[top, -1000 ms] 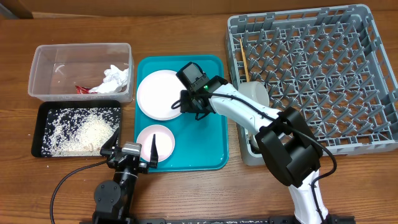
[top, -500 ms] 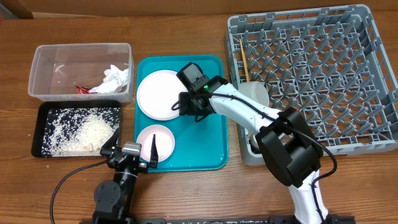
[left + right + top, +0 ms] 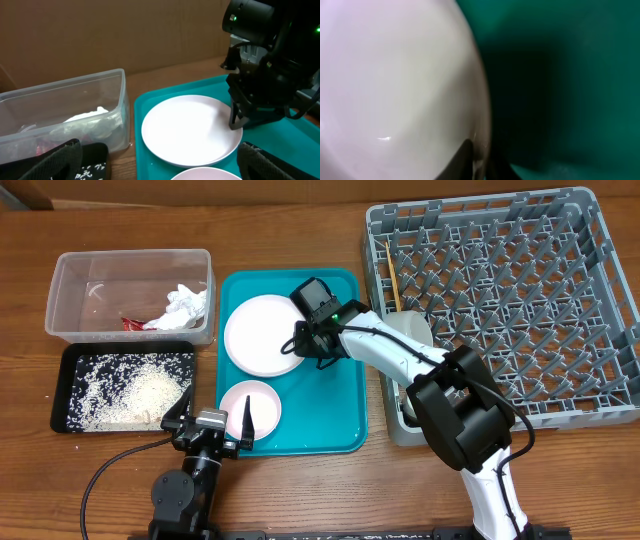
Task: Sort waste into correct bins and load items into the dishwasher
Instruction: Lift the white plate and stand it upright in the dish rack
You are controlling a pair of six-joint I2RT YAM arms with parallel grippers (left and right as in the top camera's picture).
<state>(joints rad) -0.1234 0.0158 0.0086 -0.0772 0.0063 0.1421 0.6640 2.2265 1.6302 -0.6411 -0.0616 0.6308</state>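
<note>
The large white plate (image 3: 258,335) lies on the teal tray (image 3: 340,410). My right gripper (image 3: 303,345) is shut on the plate's right rim; in the right wrist view the fingers (image 3: 477,155) pinch the plate's (image 3: 395,85) edge. The small pinkish plate (image 3: 262,402) sits at the tray's front left. My left gripper (image 3: 212,418) is open and empty just in front of it, and both plates (image 3: 187,127) show ahead in the left wrist view. Chopsticks (image 3: 392,275) and a pale grey bowl (image 3: 410,330) are at the grey dish rack's (image 3: 600,300) left side.
The clear tub (image 3: 130,265) at the back left holds a crumpled napkin (image 3: 185,305) and a red wrapper (image 3: 131,323). The black tray (image 3: 70,355) in front of it holds rice grains (image 3: 130,390). My right arm crosses the rack's front-left corner.
The right gripper has shifted a little to the right, and the large white plate has slid right with it. The left arm has not moved.
</note>
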